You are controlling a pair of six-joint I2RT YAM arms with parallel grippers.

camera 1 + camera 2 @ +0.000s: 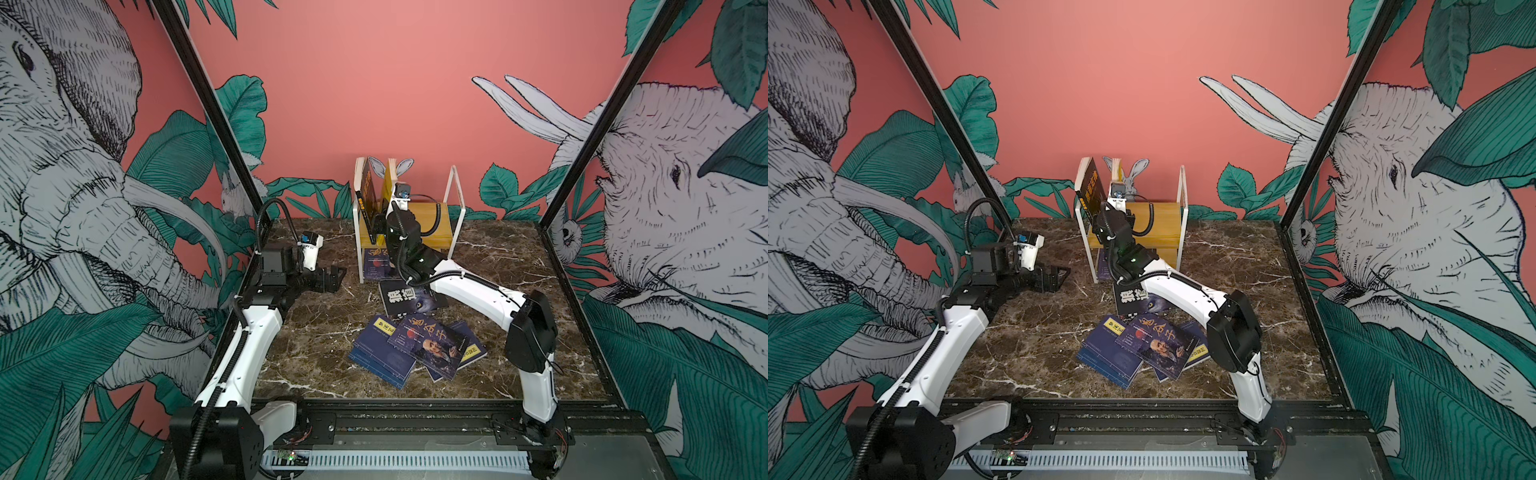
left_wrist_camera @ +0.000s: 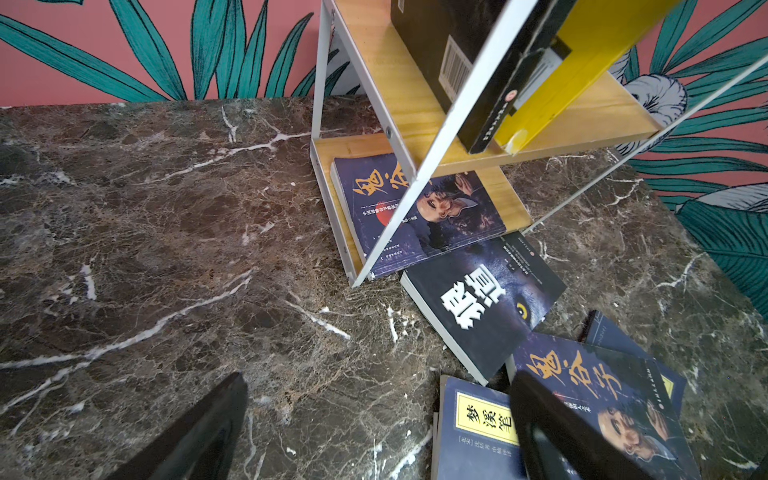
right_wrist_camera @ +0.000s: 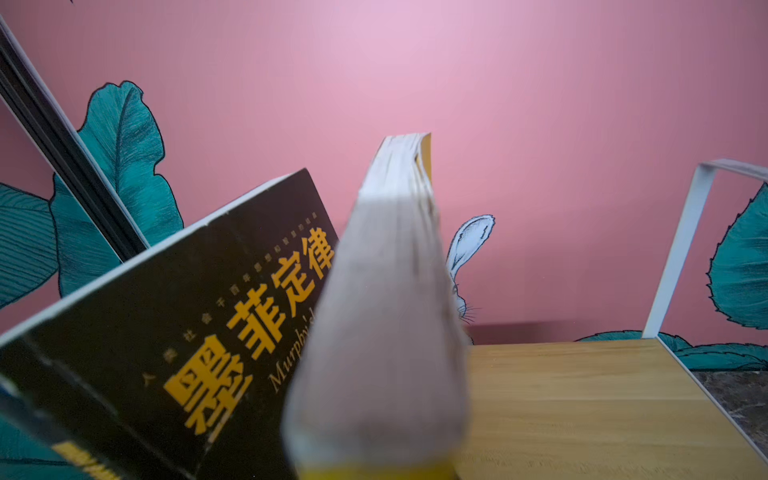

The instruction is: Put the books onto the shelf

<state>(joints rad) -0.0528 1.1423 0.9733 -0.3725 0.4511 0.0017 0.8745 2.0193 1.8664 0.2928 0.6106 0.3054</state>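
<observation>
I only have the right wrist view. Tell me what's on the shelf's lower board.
Observer: One navy book lies flat on the lower board.
Operator: Now list what's left on the table.
Observer: A black book with white characters and a loose pile of navy books lie in front of the shelf.
Operator: Report the left hand.
Observer: The left hand is open and empty, over the table, left of the shelf.

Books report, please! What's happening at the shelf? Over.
Left gripper open. Right gripper at standing yellow paperback on top board of wooden two-tier shelf, grip hidden. Black paperback leans beside it.
</observation>
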